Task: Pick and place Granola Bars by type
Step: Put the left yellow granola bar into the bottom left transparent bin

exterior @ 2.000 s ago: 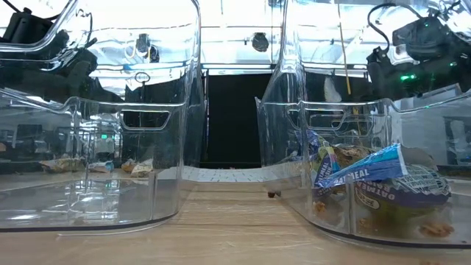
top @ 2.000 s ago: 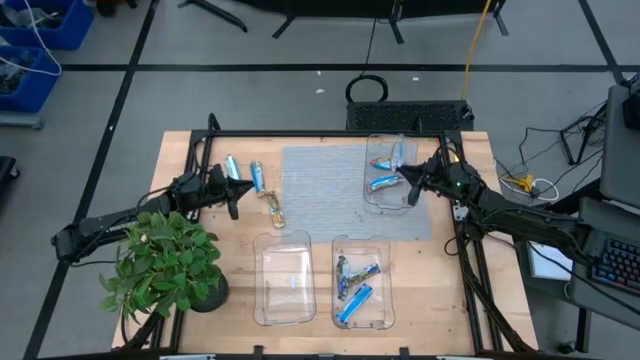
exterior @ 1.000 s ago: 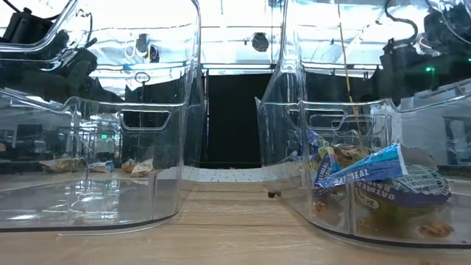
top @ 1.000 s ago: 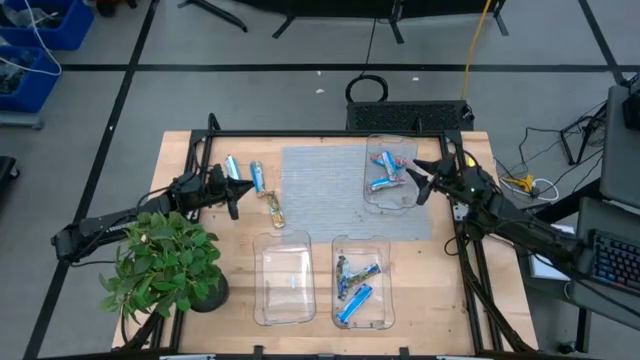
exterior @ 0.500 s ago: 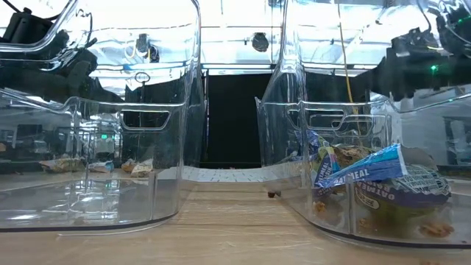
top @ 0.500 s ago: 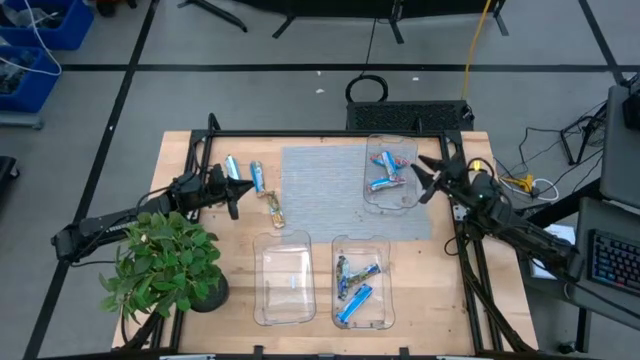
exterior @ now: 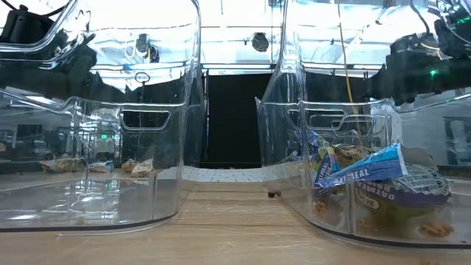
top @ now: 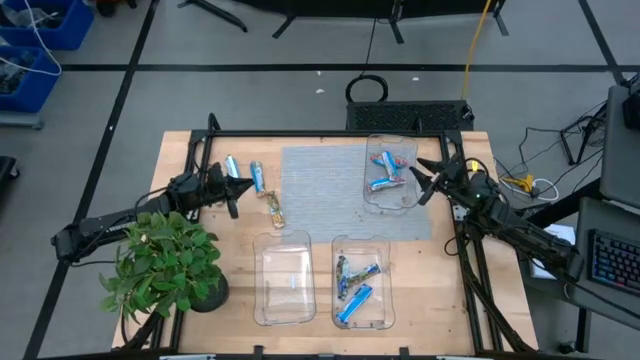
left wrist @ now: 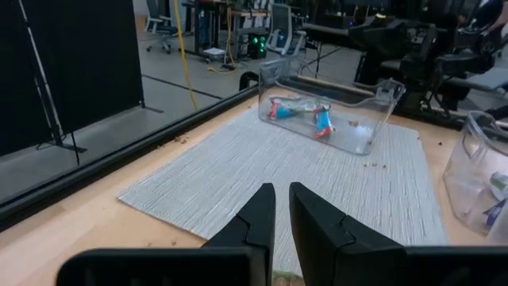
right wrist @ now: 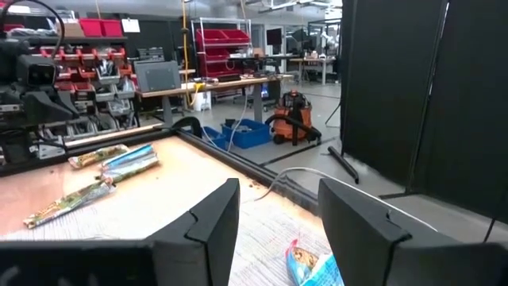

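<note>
Three loose granola bars lie flat on the wood at the table's left: a blue one (top: pixel 232 167), a blue one (top: pixel 257 177) and a tan-gold one (top: pixel 273 208). The far clear tray (top: pixel 378 200) holds red and blue bars (top: pixel 388 168); they also show in the left wrist view (left wrist: pixel 317 119). The near right tray (top: pixel 385 300) holds blue bars (top: pixel 356 285). My left gripper (top: pixel 236 190) is shut and empty, beside the loose bars. My right gripper (top: pixel 420 180) is open and empty at the far tray's right side; its fingers show apart in the right wrist view (right wrist: pixel 274 230).
A near left clear tray (top: pixel 262 300) stands beside the near right one. A potted plant (top: pixel 165 265) stands at the near left, over my left arm. A grey woven mat (top: pixel 325 180) lies under the far tray. A black frame rail (top: pixel 330 133) runs along the far edge.
My right gripper has drawn back a little from the far tray toward the table's right edge and has opened. In the low view that arm has shifted somewhat.
</note>
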Motion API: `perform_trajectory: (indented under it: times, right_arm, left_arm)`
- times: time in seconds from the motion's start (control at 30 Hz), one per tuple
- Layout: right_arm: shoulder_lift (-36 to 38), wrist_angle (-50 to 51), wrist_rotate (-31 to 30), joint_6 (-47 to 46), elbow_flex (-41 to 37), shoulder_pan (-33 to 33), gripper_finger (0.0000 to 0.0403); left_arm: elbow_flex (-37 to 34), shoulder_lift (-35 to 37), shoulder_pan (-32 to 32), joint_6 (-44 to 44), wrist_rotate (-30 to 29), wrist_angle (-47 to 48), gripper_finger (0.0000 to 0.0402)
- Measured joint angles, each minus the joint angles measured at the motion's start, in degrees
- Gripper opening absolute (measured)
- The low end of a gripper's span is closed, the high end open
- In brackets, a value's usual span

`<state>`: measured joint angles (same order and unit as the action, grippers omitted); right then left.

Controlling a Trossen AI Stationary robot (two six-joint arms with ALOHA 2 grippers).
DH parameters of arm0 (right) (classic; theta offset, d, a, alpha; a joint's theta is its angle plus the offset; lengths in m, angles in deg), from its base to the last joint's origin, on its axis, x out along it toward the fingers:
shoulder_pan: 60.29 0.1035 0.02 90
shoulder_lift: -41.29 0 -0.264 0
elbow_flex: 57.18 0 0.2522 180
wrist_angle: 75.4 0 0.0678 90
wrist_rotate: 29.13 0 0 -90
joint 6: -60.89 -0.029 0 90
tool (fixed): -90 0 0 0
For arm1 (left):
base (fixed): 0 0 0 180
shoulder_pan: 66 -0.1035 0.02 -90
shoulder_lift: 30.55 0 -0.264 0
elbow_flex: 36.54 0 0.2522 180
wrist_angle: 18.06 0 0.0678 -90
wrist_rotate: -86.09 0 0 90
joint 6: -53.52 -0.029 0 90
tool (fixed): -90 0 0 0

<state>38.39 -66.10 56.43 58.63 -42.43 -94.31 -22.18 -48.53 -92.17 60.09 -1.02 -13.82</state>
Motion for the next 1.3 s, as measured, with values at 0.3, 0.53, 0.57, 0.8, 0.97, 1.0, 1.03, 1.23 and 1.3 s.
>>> perform_trajectory:
  times: [0.3, 0.53, 0.57, 0.8, 0.97, 1.0, 1.03, 1.23, 1.3]
  right_arm:
    - [0.0, 0.0, 0.0, 0.0, -0.1, 0.0, 0.0167]
    - [0.0, 0.0, 0.0, -0.1, -0.1, 0.0, 0.0169]
    - [0.0, 0.0, 0.0, -0.1, -0.1, 0.0, 0.0169]
    - [0.0, 0.0, 0.0, -0.1, -0.1, 0.0, 0.0169]
    - [0.0, 0.0, 0.0, -0.1, -0.1, 0.0, 0.0169]
    - [0.0, 0.0, 0.0, -0.1, -0.1, 0.0, 0.0169]
    - [0.0, 0.0, 0.0, -0.1, -0.1, 0.0, 0.0169]
    - [0.0, 0.0, 0.0, -0.1, -0.1, 0.0, 0.0169]
    - [0.0, 0.0, 0.0, -0.1, -0.1, 0.0, 0.0169]
  left_arm:
    - [0.0, 0.0, 0.0, 4.9, 0.0, -2.5, 0.0047]
    - [3.6, -0.1, -0.9, 18.2, -12.8, 5.6, 0.0047]
    - [5.6, -0.4, -1.4, 21.0, -14.8, 11.9, 0.0047]
    - [19.7, -8.5, -3.5, 36.7, -15.7, 40.4, 0.0047]
    - [30.3, -17.9, -3.6, 37.5, -15.2, 48.5, 0.0046]
    - [32.3, -20.2, -3.9, 37.5, -15.9, 51.2, 0.0046]
    - [34.2, -22.6, -4.2, 37.8, -16.6, 54.2, 0.0046]
    - [40.4, -36.7, -6.0, 41.3, -15.2, 63.9, 0.0046]
    - [40.5, -40.5, -6.4, 41.8, -14.0, 63.7, 0.0046]
